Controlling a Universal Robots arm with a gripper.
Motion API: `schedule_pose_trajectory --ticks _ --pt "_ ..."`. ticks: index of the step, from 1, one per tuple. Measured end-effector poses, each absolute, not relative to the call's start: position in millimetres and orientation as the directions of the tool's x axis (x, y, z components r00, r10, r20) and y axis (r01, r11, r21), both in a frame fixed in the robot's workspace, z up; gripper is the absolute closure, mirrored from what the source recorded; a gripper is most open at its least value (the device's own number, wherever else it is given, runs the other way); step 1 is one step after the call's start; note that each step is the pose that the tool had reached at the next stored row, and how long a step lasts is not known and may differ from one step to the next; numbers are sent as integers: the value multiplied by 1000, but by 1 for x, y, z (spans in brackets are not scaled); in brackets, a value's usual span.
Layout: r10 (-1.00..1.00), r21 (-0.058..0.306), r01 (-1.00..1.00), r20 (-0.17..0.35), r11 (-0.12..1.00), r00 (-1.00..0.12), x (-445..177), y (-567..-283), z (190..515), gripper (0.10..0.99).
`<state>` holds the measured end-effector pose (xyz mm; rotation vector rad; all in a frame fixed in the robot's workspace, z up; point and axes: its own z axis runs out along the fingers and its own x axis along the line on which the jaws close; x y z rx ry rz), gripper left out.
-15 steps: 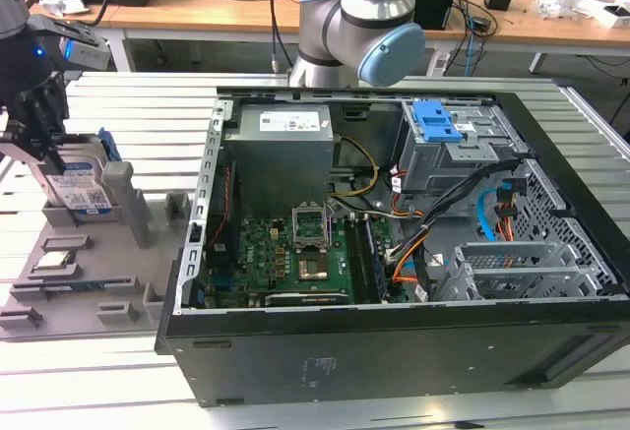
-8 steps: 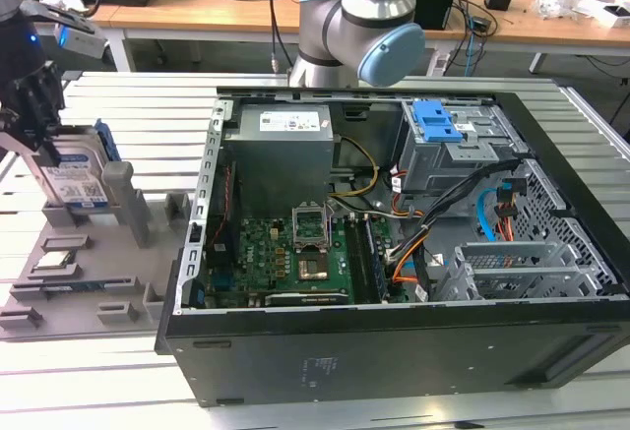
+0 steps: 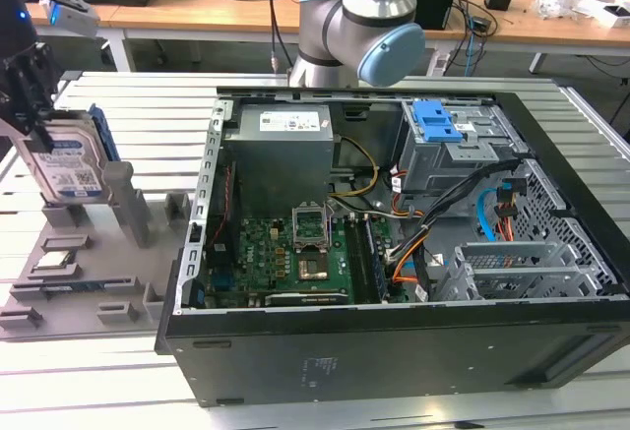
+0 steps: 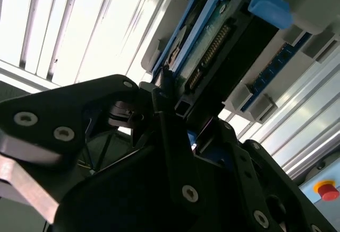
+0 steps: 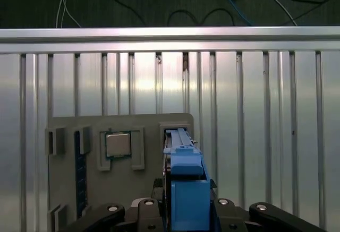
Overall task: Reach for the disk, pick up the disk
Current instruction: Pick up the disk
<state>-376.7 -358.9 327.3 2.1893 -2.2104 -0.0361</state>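
The pincer (image 3: 41,138) is at the far edge of the exterior view's left, above a grey tray (image 3: 94,277) that lies on the ribbed metal surface (image 3: 128,95). It is closed on the disk (image 3: 69,166) and grips it at the upper edge. The disk stands on its narrow side, with the white-and-blue label facing the exterior camera and the blue bracket (image 3: 101,130) along its rim. Its lower edge is down among the grey upright posts of the tray. I cannot tell if it rests in a slot there or is already lifted a little.

In the second wrist view the black fingers (image 4: 172,136) press on both flat sides of the disk (image 4: 212,46), and its connector row and green board show between them. In the first wrist view the bracket (image 5: 187,192) comes up between the two halves of the pincer, and beyond it the tray (image 5: 149,123) lies flat on the surface (image 5: 265,136). A small silver chip (image 5: 118,145) sits in a square pocket of the tray, near the disk but not touching it.

On the exterior view's right an open computer case (image 3: 394,356) lies on its side, just beside the tray. The arm (image 3: 359,27) rises behind the case.
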Motion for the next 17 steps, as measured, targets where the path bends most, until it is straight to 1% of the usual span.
schedule_pose_trajectory --ticks 12,17 --pt "-1000 38 -999 5 9 -9 -376 -359 353 722" --pt "-1000 38 -999 5 9 -9 -376 -359 369 722"
